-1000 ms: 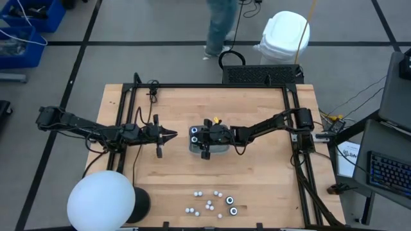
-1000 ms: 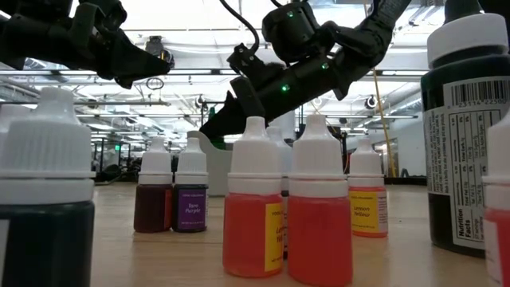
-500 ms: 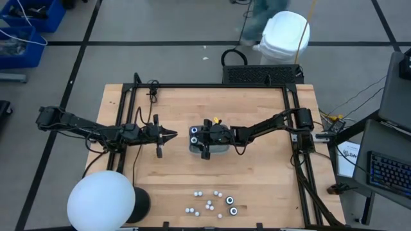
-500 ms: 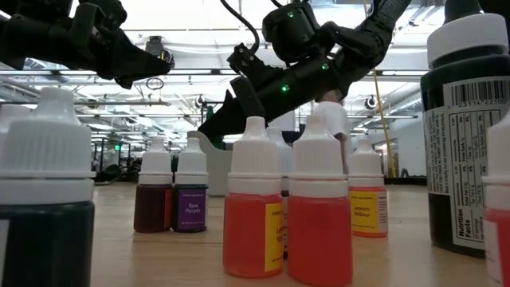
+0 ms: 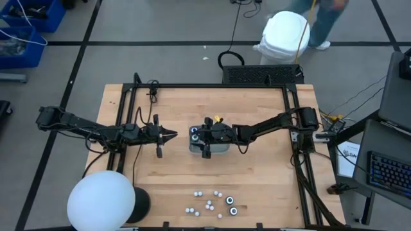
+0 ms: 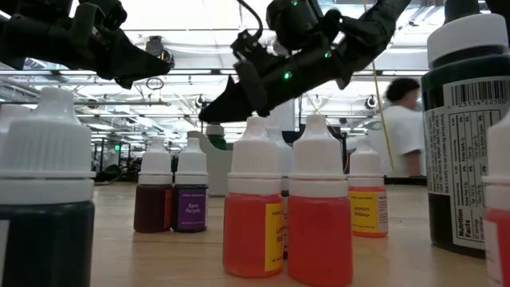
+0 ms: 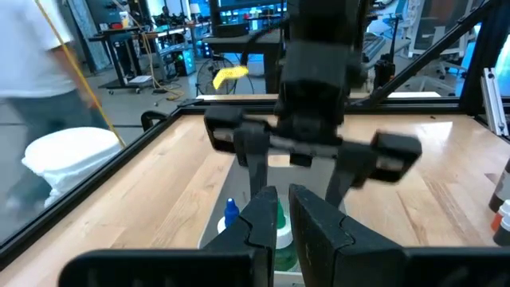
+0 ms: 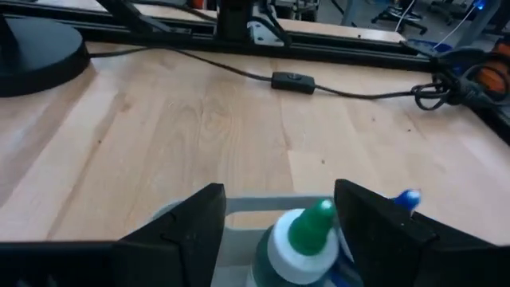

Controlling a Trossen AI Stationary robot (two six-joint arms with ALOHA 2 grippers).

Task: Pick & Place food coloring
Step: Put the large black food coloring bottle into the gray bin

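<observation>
Wood table (image 5: 257,179) mid-frame, black rail frame (image 5: 212,85) around it. Grey tray (image 5: 221,149) at table centre. White globe lamp (image 5: 101,200) lower left. White bin (image 5: 285,33) top, person (image 5: 324,19) walking past it. Keyboard (image 5: 389,174) far right, blue crates (image 5: 22,29) upper left.

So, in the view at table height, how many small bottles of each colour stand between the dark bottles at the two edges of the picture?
Dark red bottle: 1
Purple bottle: 1
Orange-red bottles: 3
White cap behind the front orange-red pair, colour hidden: 1
Total: 6
</observation>
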